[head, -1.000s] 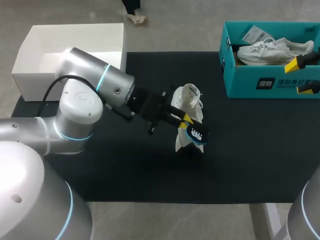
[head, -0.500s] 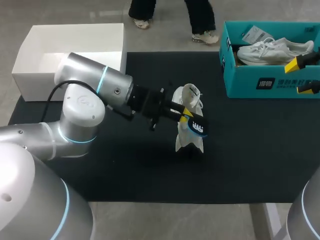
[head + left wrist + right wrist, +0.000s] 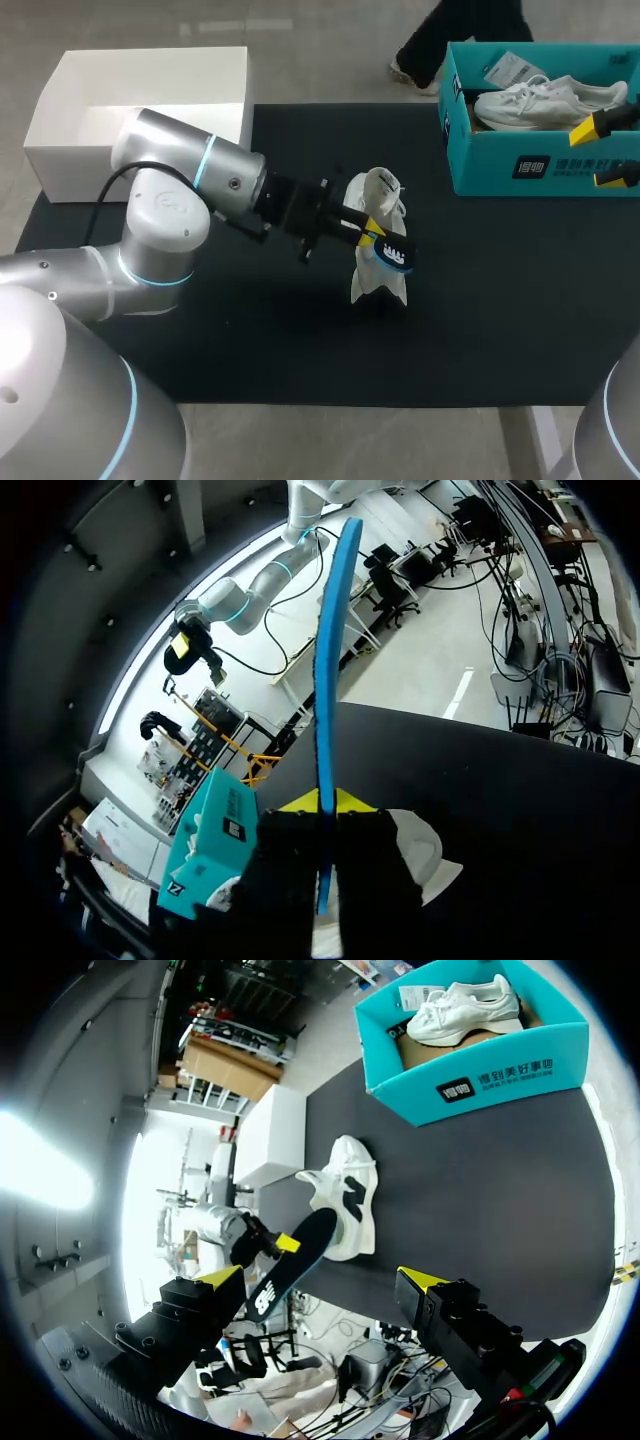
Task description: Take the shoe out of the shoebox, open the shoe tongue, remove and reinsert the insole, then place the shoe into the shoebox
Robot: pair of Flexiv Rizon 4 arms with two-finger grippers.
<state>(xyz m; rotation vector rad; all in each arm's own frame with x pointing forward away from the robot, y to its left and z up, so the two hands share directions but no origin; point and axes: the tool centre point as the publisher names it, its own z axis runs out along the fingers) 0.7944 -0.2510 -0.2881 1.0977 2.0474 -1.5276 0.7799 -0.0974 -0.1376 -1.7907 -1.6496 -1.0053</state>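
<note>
Blue-edged insole [image 3: 392, 256] clamped edge-on between the closed fingers of the left gripper [image 3: 372, 238], just above the white shoe [image 3: 376, 192] on the black mat [image 3: 500, 300], probably lined up for reinsertion; right gripper [image 3: 597, 152] hangs open, unladen, aside.

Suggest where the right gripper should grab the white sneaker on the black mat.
Probably the white sneaker at its far end, across its width, coming from the right: it stands on its sole, and the left gripper holds the blue insole over the near end.
</note>
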